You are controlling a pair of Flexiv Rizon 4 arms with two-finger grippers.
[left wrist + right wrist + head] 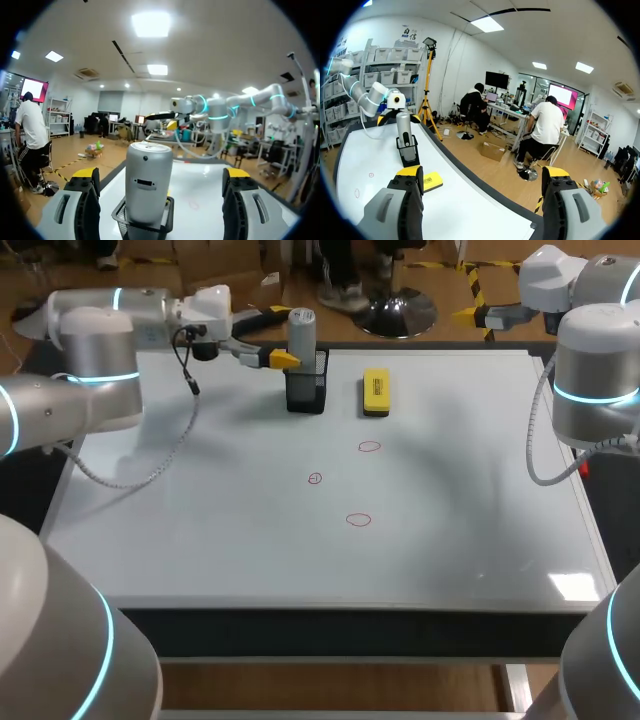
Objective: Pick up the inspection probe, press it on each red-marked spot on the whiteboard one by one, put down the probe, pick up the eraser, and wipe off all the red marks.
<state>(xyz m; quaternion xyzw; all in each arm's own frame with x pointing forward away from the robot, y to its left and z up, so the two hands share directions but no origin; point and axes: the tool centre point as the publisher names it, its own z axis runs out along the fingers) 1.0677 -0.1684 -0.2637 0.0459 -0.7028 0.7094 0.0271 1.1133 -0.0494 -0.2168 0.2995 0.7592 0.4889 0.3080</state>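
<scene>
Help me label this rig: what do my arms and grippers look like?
The left arm and right arm are silver-grey, with rounded joints and glowing cyan rings. A black cable hangs at the left wrist, a grey cable loops off the right. The left gripper and right gripper each have two grey fingers, black inside, with yellow tips.

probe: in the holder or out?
In, upright. The grey probe stands in the black mesh holder; the open left gripper flanks it, with gaps on both sides.
</scene>
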